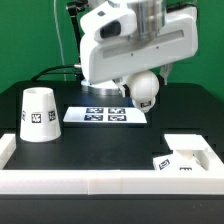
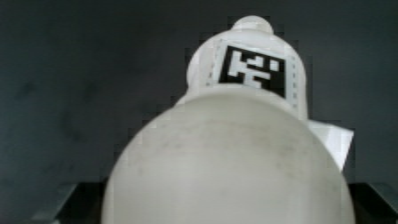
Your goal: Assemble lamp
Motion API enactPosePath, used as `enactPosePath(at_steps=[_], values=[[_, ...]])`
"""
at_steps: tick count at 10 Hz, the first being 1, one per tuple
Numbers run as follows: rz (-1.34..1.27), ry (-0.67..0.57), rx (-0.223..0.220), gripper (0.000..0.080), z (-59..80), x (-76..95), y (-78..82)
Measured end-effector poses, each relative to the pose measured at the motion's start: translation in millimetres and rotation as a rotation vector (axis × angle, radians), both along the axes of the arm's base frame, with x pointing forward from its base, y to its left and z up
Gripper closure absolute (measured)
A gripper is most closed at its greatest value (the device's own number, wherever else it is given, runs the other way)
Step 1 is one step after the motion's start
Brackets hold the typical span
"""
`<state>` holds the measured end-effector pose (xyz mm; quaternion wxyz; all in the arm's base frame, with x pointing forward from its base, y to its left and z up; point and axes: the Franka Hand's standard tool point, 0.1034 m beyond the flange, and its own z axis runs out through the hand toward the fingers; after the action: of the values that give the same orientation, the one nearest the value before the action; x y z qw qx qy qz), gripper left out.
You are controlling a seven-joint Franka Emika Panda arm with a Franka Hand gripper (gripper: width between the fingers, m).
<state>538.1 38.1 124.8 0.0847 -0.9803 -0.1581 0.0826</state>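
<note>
1 bulb [image 1: 148, 88], gripper [image 1: 139, 82] jaws closed on it, held off the table just over the marker board [image 1: 100, 113]. 1 shade [image 1: 38, 112] stands at the board's end on the exterior view's left. 1 base [image 1: 180, 158] lies nearer the camera, off the board's other end.

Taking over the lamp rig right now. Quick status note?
End effector: shut on the bulb, by the marker board's end on the exterior view's right. The bulb is clear of the table.
Shade: standing alone at the exterior view's left.
Base: by the white rail's corner, exterior view's right, nothing on it.
Done: bulb grasped.
Left: fit bulb to base, then add shade.
</note>
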Motion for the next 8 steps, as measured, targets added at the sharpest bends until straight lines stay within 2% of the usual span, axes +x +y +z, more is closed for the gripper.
enactPosePath(at_steps=[3, 4, 5, 8], values=[[-0.013, -0.236, -0.002, 0.0219, -6.0, 11.6, -14.3], [0.057, -0.356, -0.033, 0.0219, -9.9, 16.3, -25.6], [0.099, -0.388, -0.043, 0.0219, -9.6, 16.5, -31.1], [0.130, -0.426, -0.039, 0.0219, 13.9, 41.8, -23.1]])
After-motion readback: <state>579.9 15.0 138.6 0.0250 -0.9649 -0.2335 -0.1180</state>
